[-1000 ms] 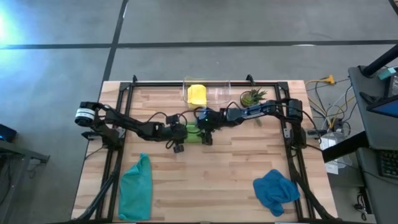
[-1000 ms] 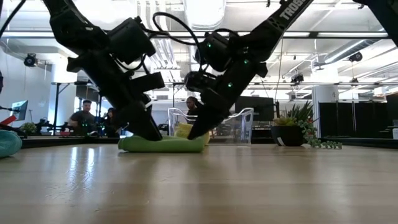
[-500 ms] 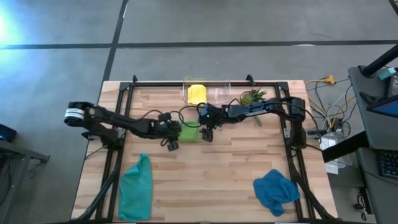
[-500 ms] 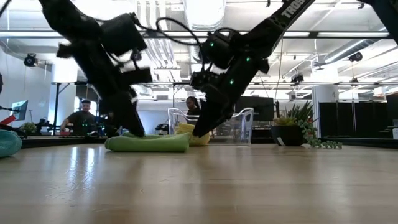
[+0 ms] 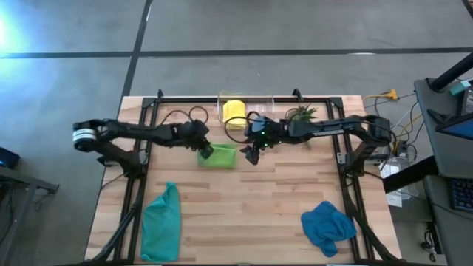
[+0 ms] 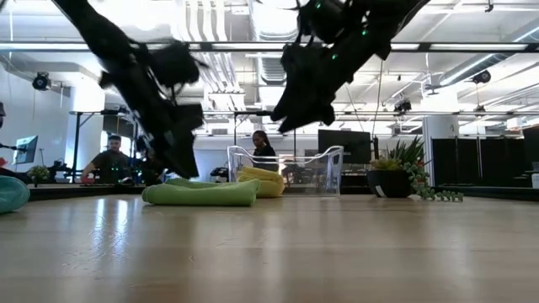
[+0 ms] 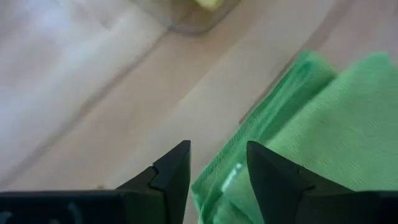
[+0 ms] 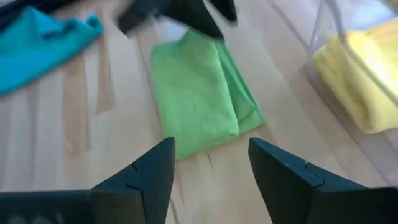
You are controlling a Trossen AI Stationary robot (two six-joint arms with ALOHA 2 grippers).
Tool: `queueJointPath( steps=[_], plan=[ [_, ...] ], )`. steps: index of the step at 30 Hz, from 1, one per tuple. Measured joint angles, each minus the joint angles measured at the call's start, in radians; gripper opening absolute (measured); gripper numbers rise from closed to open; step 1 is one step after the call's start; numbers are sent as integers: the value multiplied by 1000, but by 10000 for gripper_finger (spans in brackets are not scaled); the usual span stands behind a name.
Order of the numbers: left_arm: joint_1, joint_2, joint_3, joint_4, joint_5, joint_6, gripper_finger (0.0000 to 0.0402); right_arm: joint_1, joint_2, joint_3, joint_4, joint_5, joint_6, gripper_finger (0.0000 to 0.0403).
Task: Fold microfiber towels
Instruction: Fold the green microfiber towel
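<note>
The lime green towel (image 5: 219, 157) lies folded into a flat oblong on the table, a little beyond its middle. My left gripper (image 5: 205, 150) stands open at the towel's far left corner (image 7: 217, 186), pointing steeply down, one finger over the towel's edge and one over bare wood. My right gripper (image 5: 250, 154) is open and raised clear above the towel's right end (image 8: 242, 118). A yellow towel (image 5: 234, 111) lies in a clear bin (image 5: 260, 106). The teal towel (image 5: 162, 222) lies bunched at the near left and the blue towel (image 5: 327, 225) at the near right. My left gripper has its open fingertips (image 7: 264, 171) close over the green towel's far left corner. Whether they touch the cloth cannot be told from these views.
A small potted plant (image 5: 300, 114) stands at the far edge, right of the clear bin. Black frame rails (image 5: 140, 133) run along the table's left and right sides. Bare wood lies between the teal and blue towels. People sit in the room beyond the far edge.
My right gripper has let go of the green towel's right end and risen well clear of it. My left gripper has swung toward the far edge, risen a little and rolled. The folded towel has slid a short way toward the table's left and stays flat.
</note>
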Motion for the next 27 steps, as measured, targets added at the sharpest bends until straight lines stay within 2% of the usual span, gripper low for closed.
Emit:
queueJointPath(
  steps=[6, 10, 13, 20, 27],
  plan=[
    [75, 177, 90, 22, 108, -16, 111, 21, -92, -51, -6, 3, 78, 194],
    [67, 276, 166, 16, 246, 29, 69, 41, -136, -85, -8, 3, 129, 194],
    [36, 338, 202, 16, 291, 28, 44, 62, -159, -114, -13, 1, 177, 194],
    [-69, 371, 207, 26, 312, 2, 15, 156, -202, -176, -10, -35, 318, 194],
    [-161, 368, 204, 29, 478, -78, 12, 294, -204, -193, 8, -29, 405, 194]
  ],
)
